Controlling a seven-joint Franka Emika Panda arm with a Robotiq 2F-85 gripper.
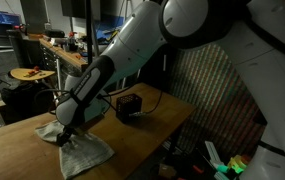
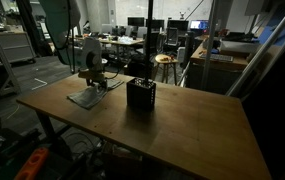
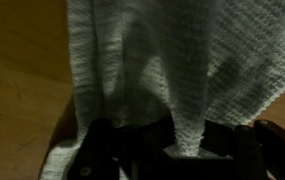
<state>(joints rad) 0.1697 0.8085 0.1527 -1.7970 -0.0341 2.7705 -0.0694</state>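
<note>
hand [image 1: 66,132] pinching a fold of white waffle-weave cloth [image 1: 84,152], wooden table [image 1: 12,150], black box [image 1: 129,106] nearby

Nothing readable is showing in any view: no lettering, label, brand, number or sign is standing out on the cloth [image 1: 87,155], the black box [image 2: 141,95] or the table [image 2: 192,130].
</note>
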